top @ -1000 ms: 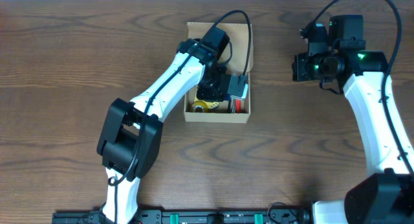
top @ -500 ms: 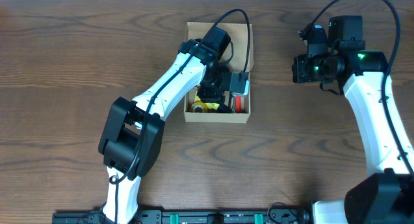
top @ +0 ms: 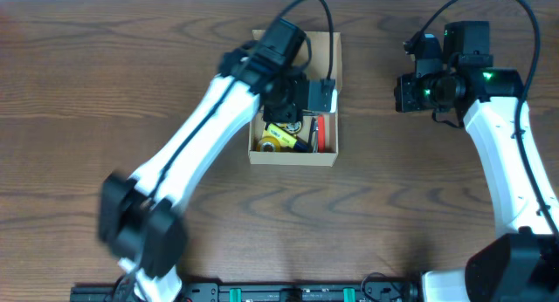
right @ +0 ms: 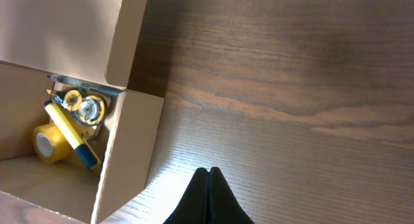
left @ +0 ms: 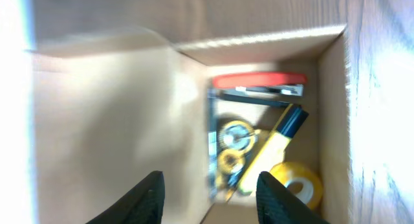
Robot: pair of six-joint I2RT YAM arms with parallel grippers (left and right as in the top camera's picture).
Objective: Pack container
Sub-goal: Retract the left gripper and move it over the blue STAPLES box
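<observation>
Hovering: left end effector above rect. cardboard container; yellow roll, prob. tape.

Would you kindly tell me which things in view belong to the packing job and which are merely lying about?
Job: container; inside it, yellow tape roll, yellow marker, red item; left claw, open, above it.
Not in use: right claw, shut, off to the side; table.
</observation>
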